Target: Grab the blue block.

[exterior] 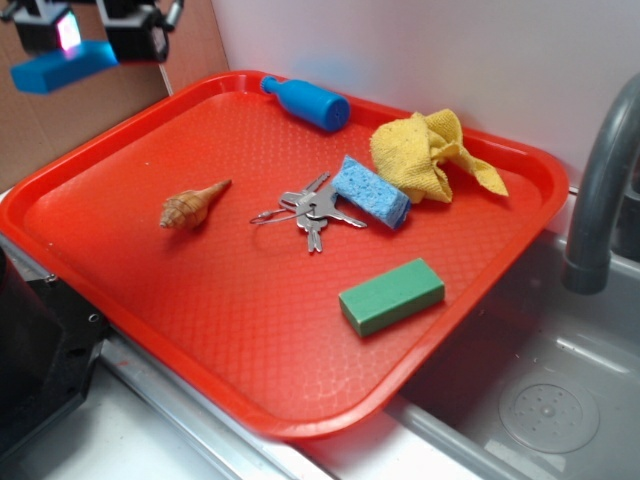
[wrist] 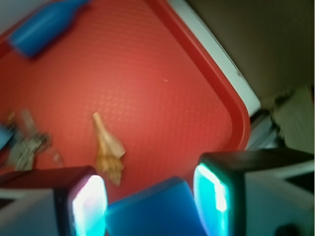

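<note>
Between the fingers of the black gripper (wrist: pixel 150 201), the small bright-blue rectangular block (wrist: pixel 152 211) is clamped, raised high beyond the far left corner of the red plastic tray (exterior: pixel 120 300). The grab appears done; only a steady hold is called for.

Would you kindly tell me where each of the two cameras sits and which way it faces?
Exterior: set in front of and above the red tray, looking down at it; the gripper holding the blue block shows top left.
Wrist: mounted on the gripper, looking down past its fingers and the block to the tray.
Shared: block, tray, shell, keys, blue bottle.
</note>
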Controlling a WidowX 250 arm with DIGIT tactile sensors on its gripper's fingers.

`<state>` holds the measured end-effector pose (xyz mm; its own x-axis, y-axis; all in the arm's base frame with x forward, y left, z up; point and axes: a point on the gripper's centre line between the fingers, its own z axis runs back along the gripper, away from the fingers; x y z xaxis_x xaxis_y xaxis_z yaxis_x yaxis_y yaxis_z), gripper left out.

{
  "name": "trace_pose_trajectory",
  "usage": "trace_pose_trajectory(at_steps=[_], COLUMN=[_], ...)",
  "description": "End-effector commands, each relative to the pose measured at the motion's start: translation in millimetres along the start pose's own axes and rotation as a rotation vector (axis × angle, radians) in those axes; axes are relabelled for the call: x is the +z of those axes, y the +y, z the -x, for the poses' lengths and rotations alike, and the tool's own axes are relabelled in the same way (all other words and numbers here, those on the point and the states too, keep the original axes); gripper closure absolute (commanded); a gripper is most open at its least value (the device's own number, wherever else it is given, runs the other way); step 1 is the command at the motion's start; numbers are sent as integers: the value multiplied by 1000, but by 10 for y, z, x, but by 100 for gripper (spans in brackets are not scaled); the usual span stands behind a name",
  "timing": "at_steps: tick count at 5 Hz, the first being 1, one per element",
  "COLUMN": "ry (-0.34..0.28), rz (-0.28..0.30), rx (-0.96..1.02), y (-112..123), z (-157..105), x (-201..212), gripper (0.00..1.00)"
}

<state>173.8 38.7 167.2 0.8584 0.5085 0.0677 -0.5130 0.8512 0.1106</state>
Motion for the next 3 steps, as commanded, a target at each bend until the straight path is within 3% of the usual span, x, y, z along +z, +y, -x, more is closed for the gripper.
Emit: trace_pose_trajectory(at_steps=[1, 2, 3], ry=[-98, -67, -53], rz=[47, 141, 108], rx=[-283, -348, -342], y=[-44, -33, -28], z=[34, 20, -22], x=[327, 344, 278], gripper=[100, 100, 100])
